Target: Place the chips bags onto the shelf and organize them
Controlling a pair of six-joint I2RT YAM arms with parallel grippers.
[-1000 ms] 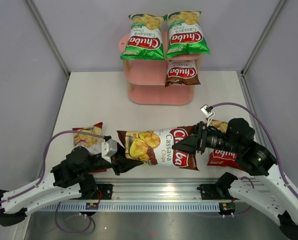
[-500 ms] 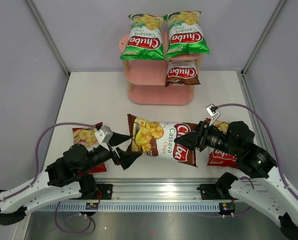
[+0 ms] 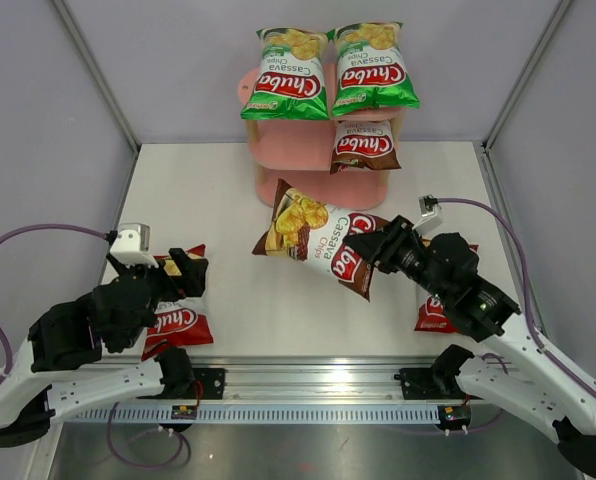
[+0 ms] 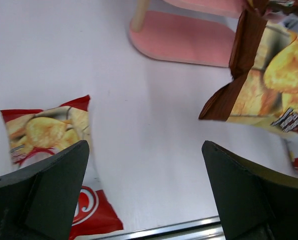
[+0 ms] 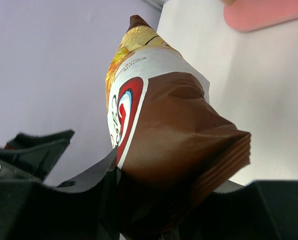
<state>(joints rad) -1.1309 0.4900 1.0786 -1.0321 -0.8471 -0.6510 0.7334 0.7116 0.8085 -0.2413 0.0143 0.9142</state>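
Right end effector (image 3: 376,250) pinches the brown bag (image 3: 318,240), likely light, crushable and slippery, by its stiffer end seam; left end effector (image 3: 186,272) gapes empty.

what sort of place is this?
Probably a lab test cell, not a shop: plain grey panel walls enclose a white table, an aluminium rail edges it, and the small pink three-tier shelf looks like a mock display.

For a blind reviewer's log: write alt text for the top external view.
The right gripper holds a brown chips bag by one end in front of the pink shelf, which carries two green bags on top and another brown bag below. The left gripper is open over a red bag on the table.
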